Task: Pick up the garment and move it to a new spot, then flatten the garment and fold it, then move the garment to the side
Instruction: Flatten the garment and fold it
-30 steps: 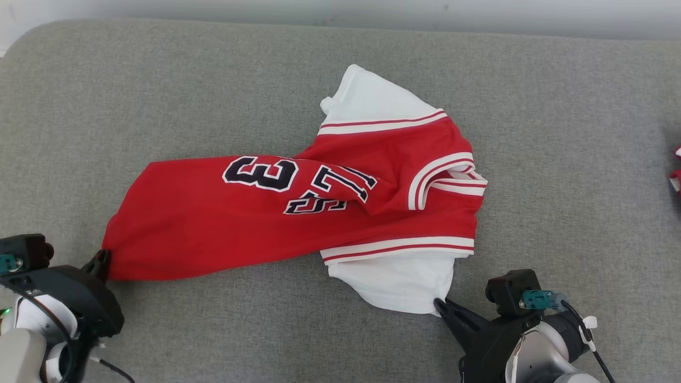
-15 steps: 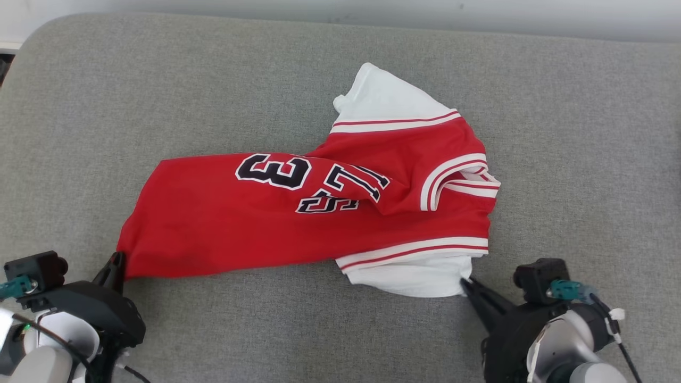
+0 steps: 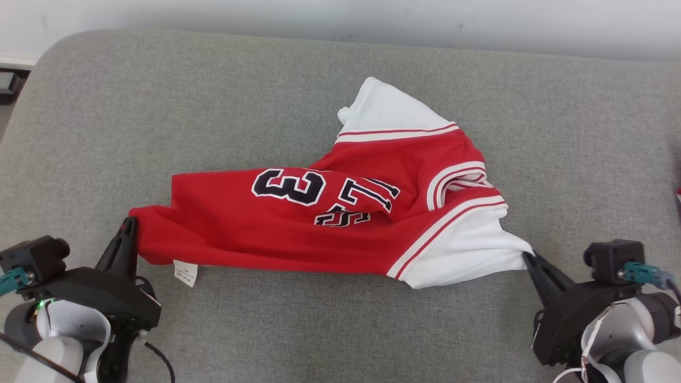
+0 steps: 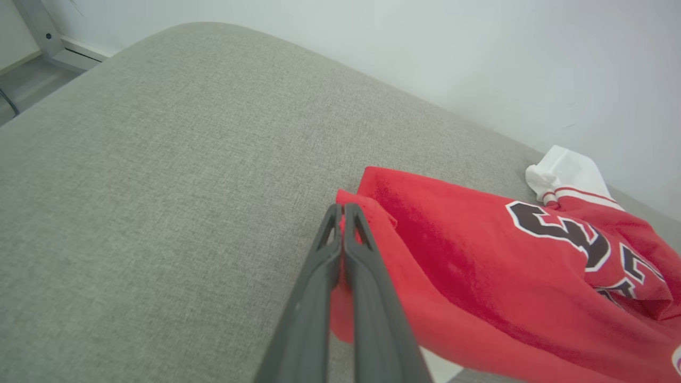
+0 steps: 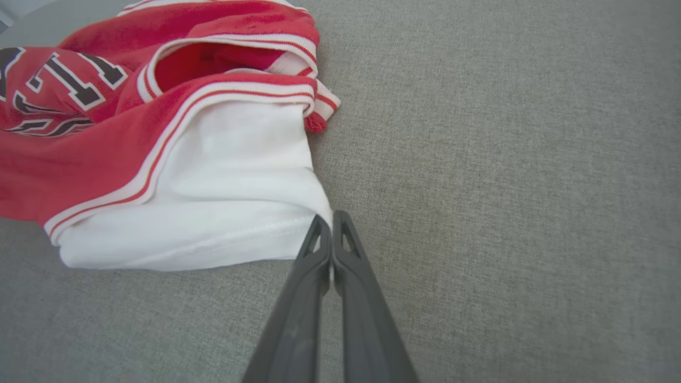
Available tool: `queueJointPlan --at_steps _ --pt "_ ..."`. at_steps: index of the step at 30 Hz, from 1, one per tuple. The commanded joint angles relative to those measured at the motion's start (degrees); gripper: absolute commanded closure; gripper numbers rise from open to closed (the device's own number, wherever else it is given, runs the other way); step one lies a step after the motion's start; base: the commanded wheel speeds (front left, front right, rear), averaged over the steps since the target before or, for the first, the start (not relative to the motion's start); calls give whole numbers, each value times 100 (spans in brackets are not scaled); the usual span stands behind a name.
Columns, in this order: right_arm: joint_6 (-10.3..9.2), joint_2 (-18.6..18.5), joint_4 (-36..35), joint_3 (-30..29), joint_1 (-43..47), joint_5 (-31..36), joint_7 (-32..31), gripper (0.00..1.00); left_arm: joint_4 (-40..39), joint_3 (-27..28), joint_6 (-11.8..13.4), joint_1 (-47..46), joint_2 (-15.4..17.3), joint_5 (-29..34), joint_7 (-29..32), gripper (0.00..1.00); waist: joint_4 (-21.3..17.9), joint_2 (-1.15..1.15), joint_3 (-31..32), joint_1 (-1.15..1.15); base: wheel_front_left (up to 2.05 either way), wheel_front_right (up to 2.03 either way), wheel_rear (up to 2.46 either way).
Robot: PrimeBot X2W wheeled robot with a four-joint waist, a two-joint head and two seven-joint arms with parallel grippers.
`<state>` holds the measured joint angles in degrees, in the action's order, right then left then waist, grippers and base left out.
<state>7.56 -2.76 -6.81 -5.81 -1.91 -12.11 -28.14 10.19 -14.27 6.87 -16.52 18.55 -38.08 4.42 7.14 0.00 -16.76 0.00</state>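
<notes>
The garment (image 3: 298, 229) is a red jersey with white sleeves and black numbers, lying crumpled across a grey cushioned surface (image 3: 266, 96). My left gripper (image 3: 129, 223) is shut on the garment's red hem corner at the left end; the left wrist view shows that gripper (image 4: 342, 210) pinching the red cloth (image 4: 479, 266). My right gripper (image 3: 526, 258) is shut on the corner of the white sleeve at the right end; in the right wrist view that gripper (image 5: 331, 219) clamps the sleeve's hem (image 5: 223, 186). The cloth is drawn out between both grippers.
A white label (image 3: 184, 272) hangs below the garment's front edge near my left gripper. The grey surface's rounded far edge meets a pale wall (image 3: 340, 16). A small red scrap (image 3: 678, 194) shows at the right edge.
Both grippers have closed on the garment's ends and pulled apart, the right one out to the right. The white sleeve is drawn out, the label has come into view, and the camera has shifted.
</notes>
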Motion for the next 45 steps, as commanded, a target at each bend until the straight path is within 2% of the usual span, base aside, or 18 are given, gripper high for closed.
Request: queueJointPlan --at_steps 1,6,10,11,13,14,16,17,18,19,31,36,45 --pt "-16 -27 -37 -72 -55 -68 45 100 -96 1 43 90 65 9 51 100 5 0 63 0 0 0 0" --pt "-16 -27 -40 -221 42 -106 -15 100 -409 -86 151 193 175 84 289 100 10 0 163 0 0 0 0" --pt "-16 -26 57 -294 101 -123 -35 100 -304 -304 63 261 198 148 451 100 14 0 220 0 0 0 0" --pt "-16 -28 93 -310 107 -112 -42 100 -243 -380 40 267 197 188 476 95 14 0 231 0 0 0 0" --pt "-16 -27 166 -317 108 -93 -50 100 -139 -502 -40 246 167 256 462 55 15 0 254 0 0 0 0" --pt "-16 -27 202 -308 110 -86 -52 100 -74 -532 -43 235 145 256 444 0 16 0 265 0 0 0 0" --pt "-16 -28 287 -292 111 -90 -57 100 50 -576 -77 225 127 276 405 0 15 0 287 0 0 0 0" --pt "-16 -27 328 -285 103 -97 -38 80 111 -592 -75 225 123 282 400 0 14 0 299 0 0 0 0" --pt "-16 -27 385 -285 103 -138 -35 20 156 -589 -72 235 137 289 384 0 12 0 311 0 0 0 0" --pt "-16 -27 423 -278 106 -141 -25 0 183 -577 -73 255 158 280 368 0 12 0 322 0 0 0 0" --pt "-15 -26 595 -494 43 -75 84 0 -43 -379 106 957 648 255 408 0 55 0 379 0 0 0 0" --pt "-15 -26 588 -572 21 -24 47 0 -93 -604 -42 1051 836 411 493 0 110 0 355 0 0 0 0" --pt "-15 -25 565 -408 -35 -58 0 0 200 -870 -288 820 814 617 304 0 91 0 297 0 0 0 0"
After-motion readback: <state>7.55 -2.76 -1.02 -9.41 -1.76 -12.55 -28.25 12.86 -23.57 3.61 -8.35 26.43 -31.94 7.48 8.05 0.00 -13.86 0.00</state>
